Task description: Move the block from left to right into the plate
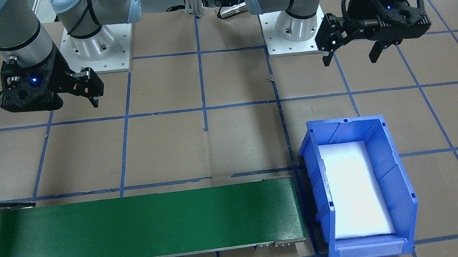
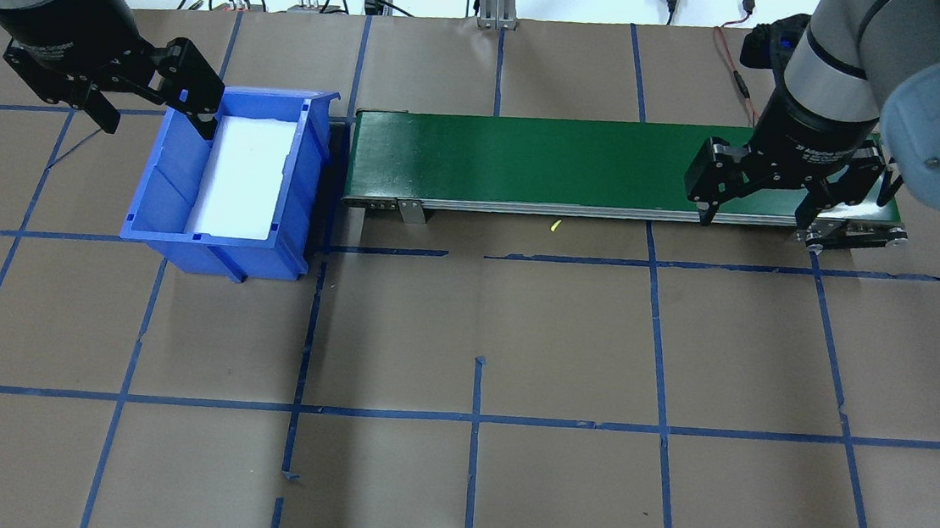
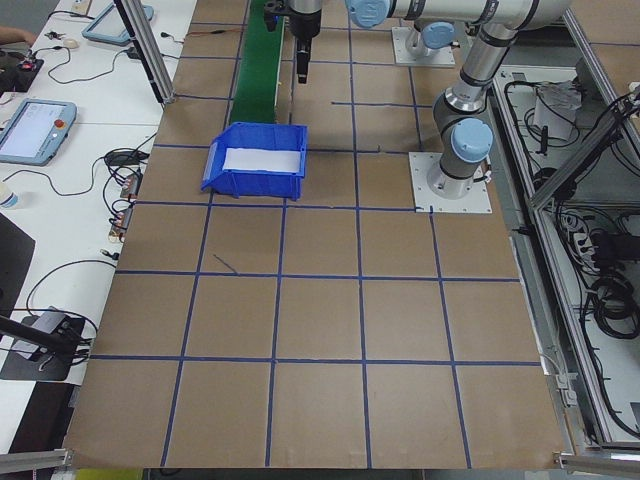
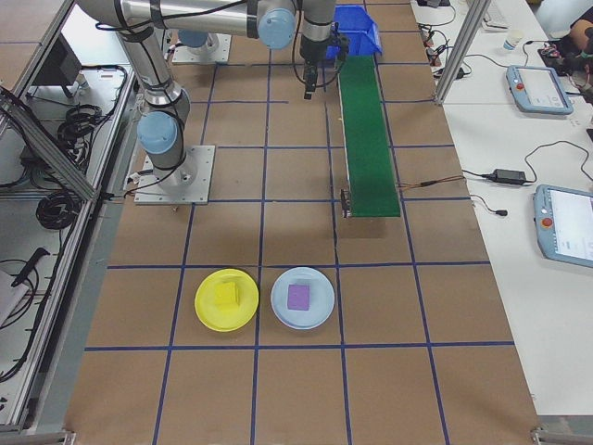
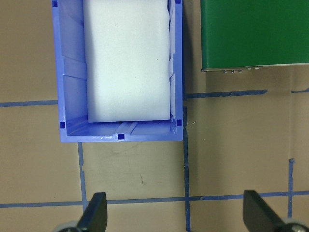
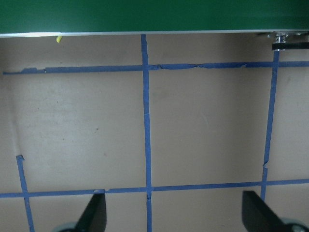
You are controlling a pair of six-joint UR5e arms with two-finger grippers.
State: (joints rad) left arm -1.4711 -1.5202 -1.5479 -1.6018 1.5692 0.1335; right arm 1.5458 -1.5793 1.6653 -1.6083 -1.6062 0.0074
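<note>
Overhead exterior view: left gripper point(image 2: 156, 105) hangs by blue plastic bin point(image 2: 163, 178), jaws apart, empty; right gripper point(image 2: 761, 200) near green conveyor belt point(image 2: 530, 163), jaws apart, empty too. Round bright-yellow plate point(image 4: 208, 315) sits w/ a yellow cube block point(image 4: 227, 295) on it, just beside a pale-blue plate point(image 4: 320, 311) w/ purple block point(image 4: 298, 297), well apart from both arms. No loose block visible in bin or on belt. Best approach prob.: wait for a block, come straight down, centre jaws, close square on flat faces.

- The left hand point(image 1: 353, 53) hangs above the table, fingers spread wide, holding nothing.
- The right hand point(image 2: 757, 211) hangs above the table too, fingers wide, holding nothing.
</note>
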